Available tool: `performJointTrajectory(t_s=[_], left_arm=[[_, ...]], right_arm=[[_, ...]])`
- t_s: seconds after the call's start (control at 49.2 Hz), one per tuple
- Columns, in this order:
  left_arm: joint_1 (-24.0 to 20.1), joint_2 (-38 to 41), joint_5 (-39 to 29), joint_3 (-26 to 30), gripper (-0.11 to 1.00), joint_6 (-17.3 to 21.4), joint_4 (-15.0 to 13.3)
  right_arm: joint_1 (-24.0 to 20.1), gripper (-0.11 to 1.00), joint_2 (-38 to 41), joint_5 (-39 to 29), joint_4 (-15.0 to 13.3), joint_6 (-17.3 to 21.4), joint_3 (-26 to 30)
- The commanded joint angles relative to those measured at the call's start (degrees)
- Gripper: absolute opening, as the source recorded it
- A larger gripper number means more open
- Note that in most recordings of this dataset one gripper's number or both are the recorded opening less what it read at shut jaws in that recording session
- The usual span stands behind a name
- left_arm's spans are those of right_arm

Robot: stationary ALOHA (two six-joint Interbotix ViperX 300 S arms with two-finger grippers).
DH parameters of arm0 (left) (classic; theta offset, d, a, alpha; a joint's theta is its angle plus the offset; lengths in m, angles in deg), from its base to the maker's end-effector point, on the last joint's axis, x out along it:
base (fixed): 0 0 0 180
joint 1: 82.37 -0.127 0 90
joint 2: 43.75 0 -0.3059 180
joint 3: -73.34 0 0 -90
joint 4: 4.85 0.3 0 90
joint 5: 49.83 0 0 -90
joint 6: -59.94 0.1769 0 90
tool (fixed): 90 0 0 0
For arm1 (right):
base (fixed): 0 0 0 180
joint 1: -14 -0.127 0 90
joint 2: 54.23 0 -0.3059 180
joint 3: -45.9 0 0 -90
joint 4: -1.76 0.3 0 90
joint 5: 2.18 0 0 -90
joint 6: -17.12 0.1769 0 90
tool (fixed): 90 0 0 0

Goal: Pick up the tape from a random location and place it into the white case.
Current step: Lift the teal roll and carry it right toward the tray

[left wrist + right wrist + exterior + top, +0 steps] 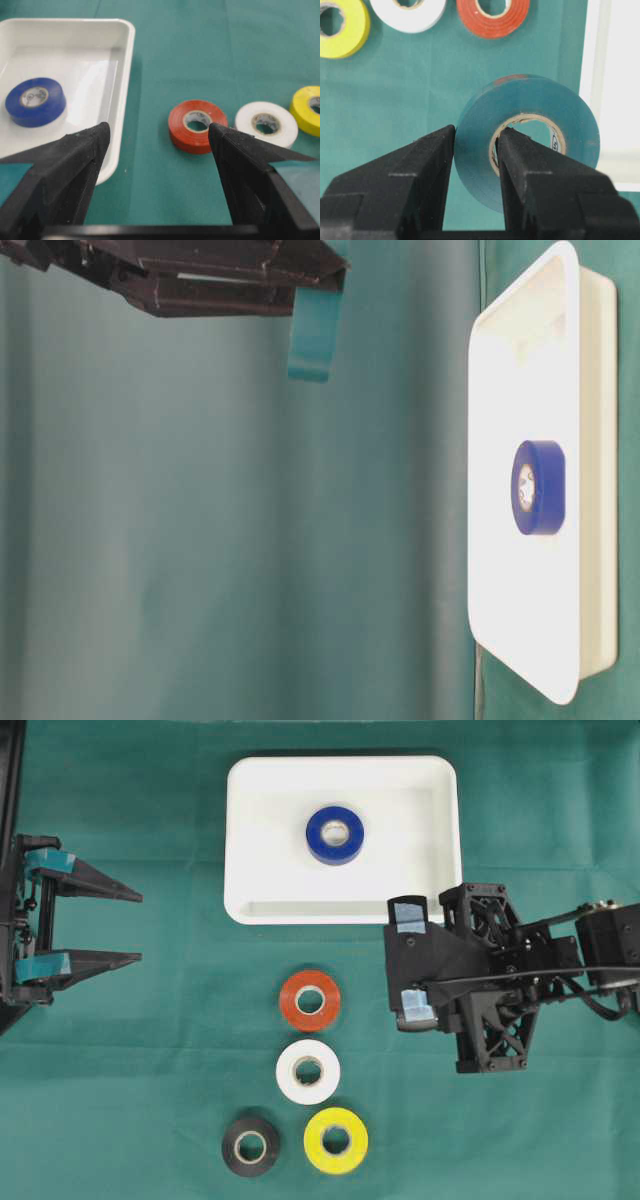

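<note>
My right gripper [476, 131] is shut on a green tape roll [480, 150], one finger through its core and one outside its wall. The roll hangs in the air just off the near right corner of the white case [240, 840]; in the table-level view the green tape roll [315, 335] dangles below that gripper. The arm hides it in the overhead view. A blue tape roll [335, 835] lies flat inside the case. My left gripper [140, 928] stands open at the far left with nothing between its fingers.
On the green cloth below the case lie a red roll [310, 1001], a white roll [308, 1072], a yellow roll [336, 1141] and a black roll [250, 1146]. The right arm's black body [500, 980] sits right of them.
</note>
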Motion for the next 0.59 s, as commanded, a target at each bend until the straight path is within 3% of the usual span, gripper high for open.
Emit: performJointTrajectory(t_s=[0.0,0.305,0.57], left_arm=[[-0.18,0.26,0.44,0.62,0.80,-0.09,-0.09],[-0.26,0.44,0.44,0.62,0.80,-0.09,-0.09],[-0.18,0.53,0.35,0.53,0.80,-0.09,0.00]], right_arm=[[0.18,0.29,-1.32,0.70,-0.53,0.09,0.53],[5.01,0.29,-1.32,2.02,-2.64,-0.53,0.62],[12.74,0.29,-0.18,3.25,-4.13,-1.05,0.88]])
